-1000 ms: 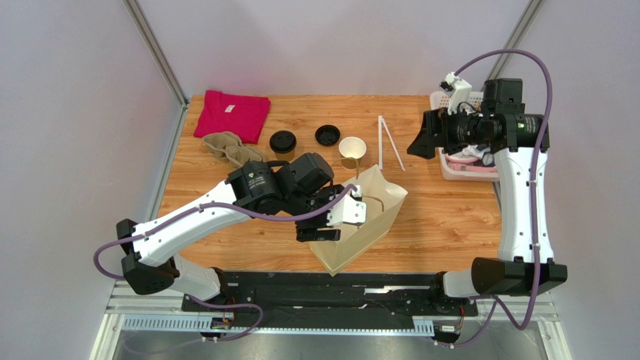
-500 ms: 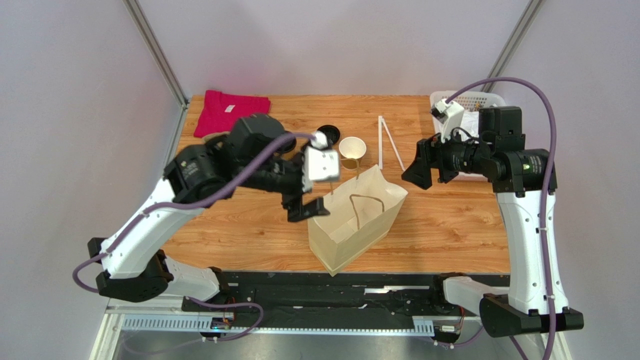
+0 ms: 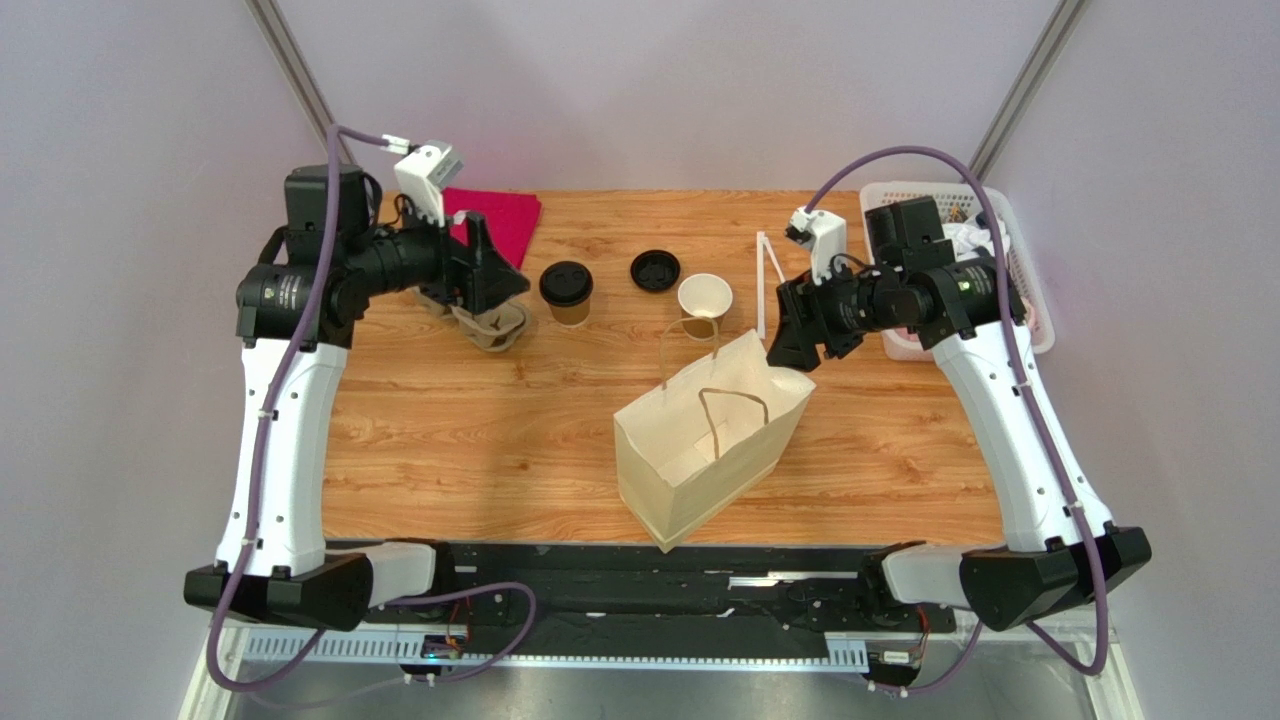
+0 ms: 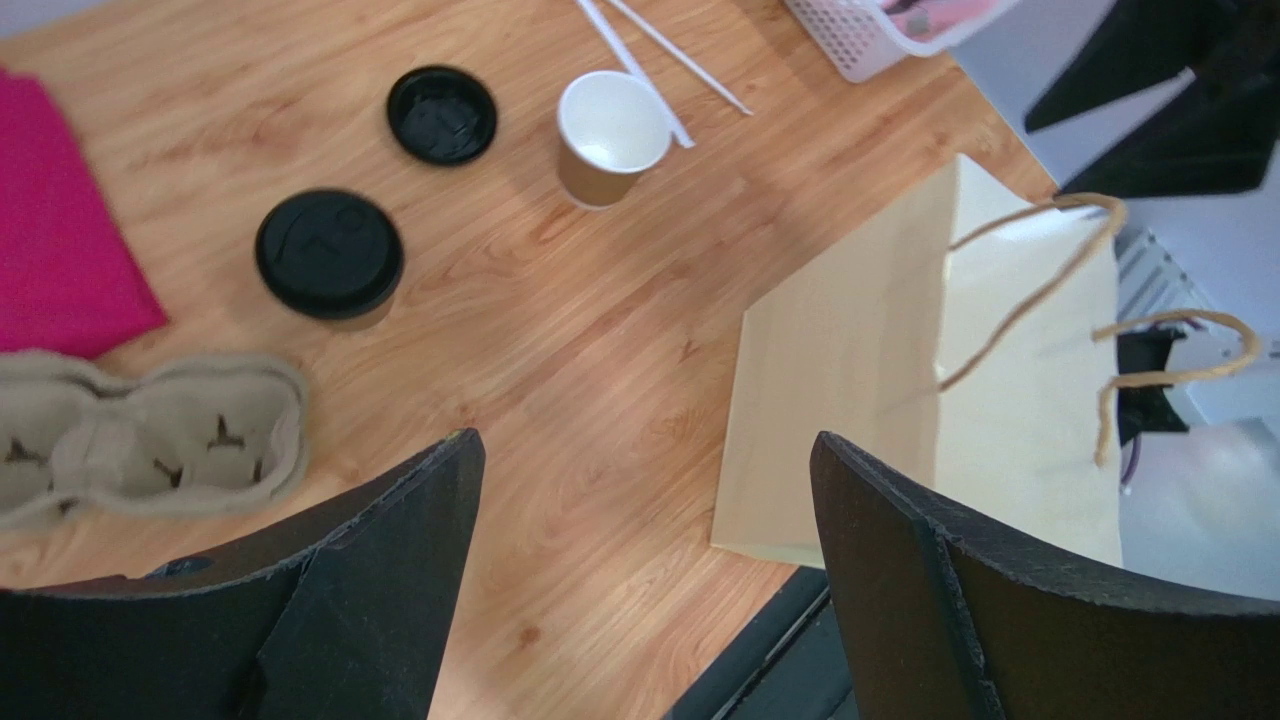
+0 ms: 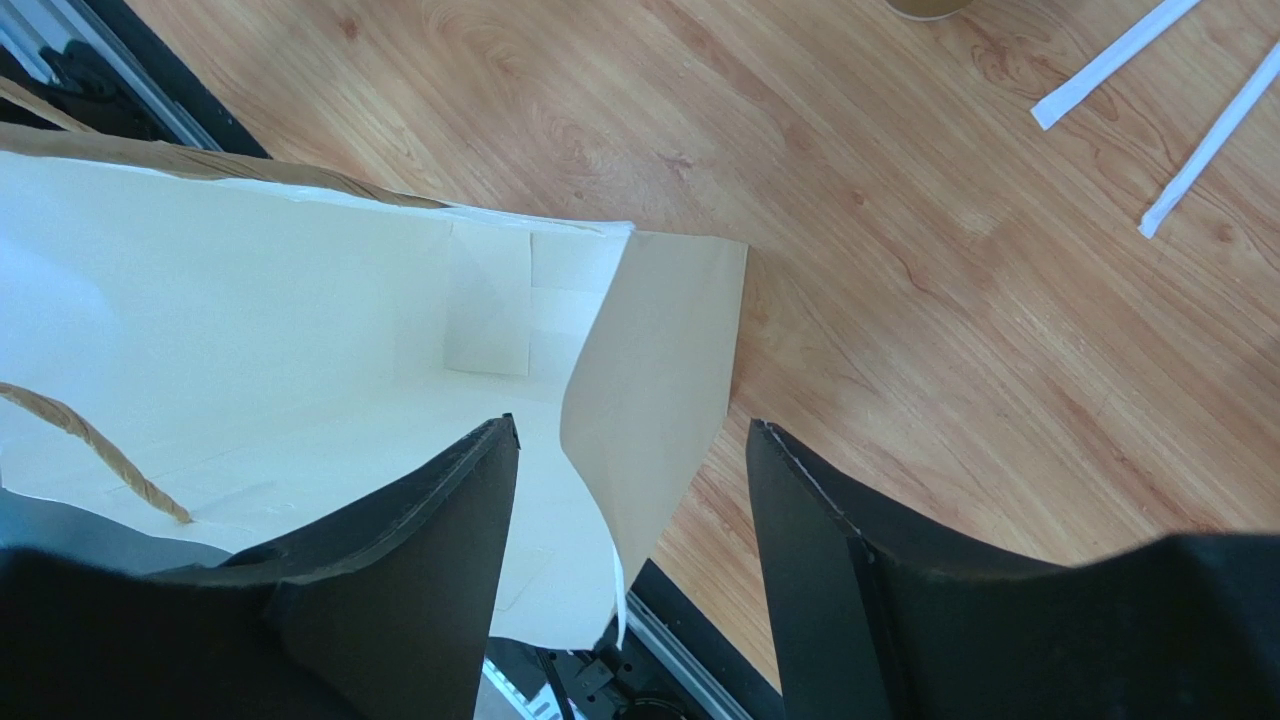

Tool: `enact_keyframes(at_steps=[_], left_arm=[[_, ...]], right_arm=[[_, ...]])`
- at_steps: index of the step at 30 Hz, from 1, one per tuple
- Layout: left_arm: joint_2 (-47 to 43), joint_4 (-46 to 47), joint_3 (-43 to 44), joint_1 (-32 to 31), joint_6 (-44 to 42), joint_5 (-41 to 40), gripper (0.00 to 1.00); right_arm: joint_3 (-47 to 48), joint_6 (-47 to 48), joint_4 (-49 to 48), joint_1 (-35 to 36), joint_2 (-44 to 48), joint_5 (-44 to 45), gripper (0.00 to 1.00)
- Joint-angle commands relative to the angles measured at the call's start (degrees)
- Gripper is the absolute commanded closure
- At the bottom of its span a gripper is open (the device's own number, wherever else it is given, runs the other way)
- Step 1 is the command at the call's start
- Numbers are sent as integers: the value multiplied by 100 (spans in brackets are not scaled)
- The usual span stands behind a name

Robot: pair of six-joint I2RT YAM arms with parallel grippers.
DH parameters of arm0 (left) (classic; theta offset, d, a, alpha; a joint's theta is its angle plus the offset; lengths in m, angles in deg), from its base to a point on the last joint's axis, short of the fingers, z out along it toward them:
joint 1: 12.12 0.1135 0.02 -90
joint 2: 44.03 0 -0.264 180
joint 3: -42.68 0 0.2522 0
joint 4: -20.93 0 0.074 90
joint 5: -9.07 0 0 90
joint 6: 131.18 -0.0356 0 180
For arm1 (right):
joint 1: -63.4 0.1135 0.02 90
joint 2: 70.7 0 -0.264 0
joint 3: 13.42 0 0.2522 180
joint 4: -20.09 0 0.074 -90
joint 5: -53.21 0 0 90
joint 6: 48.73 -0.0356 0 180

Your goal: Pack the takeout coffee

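The takeout coffee, a tan cup with a black lid, stands at the back of the table; it also shows in the left wrist view. My left gripper is open and empty, held high to the left of the coffee, and in the left wrist view bare wood lies below it. A tan paper bag stands open at the front centre. My right gripper is open at the bag's far right corner; in the right wrist view it straddles the bag's side wall and is closing on it.
A loose black lid, an open tan cup and two white straws lie at the back. A beige cup carrier and a red cloth are at the back left. A white basket is at the right edge.
My left arm has swung away from the bag's mouth up to the back left, above the carrier. My right arm has moved from the basket left to the bag's corner.
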Motion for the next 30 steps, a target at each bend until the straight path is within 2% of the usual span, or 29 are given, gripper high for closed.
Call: enact_keyframes(at_steps=[1, 5, 6, 8, 11, 12, 13, 16, 22, 25, 30], left_arm=[[-273, -194, -341, 675, 51, 461, 11], [-378, -256, -850, 1229, 33, 452, 11], [-396, -221, -956, 1404, 50, 426, 11], [-431, -38, -1271, 1624, 155, 461, 10], [-344, 183, -1545, 1941, 287, 303, 9], [-282, 201, -1563, 2003, 279, 233, 9], [-229, 201, -1555, 2090, 261, 154, 9], [104, 280, -1485, 2319, 252, -206, 9], [842, 868, -1046, 2443, 209, -1761, 14], [1378, 1054, -738, 2443, -133, -2043, 19], [2643, 572, 403, 2443, -994, -2299, 24]], right_arm=[[39, 166, -218, 300, -91, 382, 40], [3, 237, -183, 442, -196, 707, 52], [12, 254, -165, 459, -205, 726, 59], [82, 281, -156, 521, -293, 796, 65], [292, 377, -104, 617, -424, 857, 85], [346, 404, -86, 635, -451, 858, 95], [416, 439, -77, 687, -477, 866, 100], [618, 527, -42, 732, -574, 884, 100], [821, 702, -16, 872, -574, 831, 100], [847, 764, 2, 951, -583, 858, 100], [847, 808, 19, 1013, -574, 866, 100]])
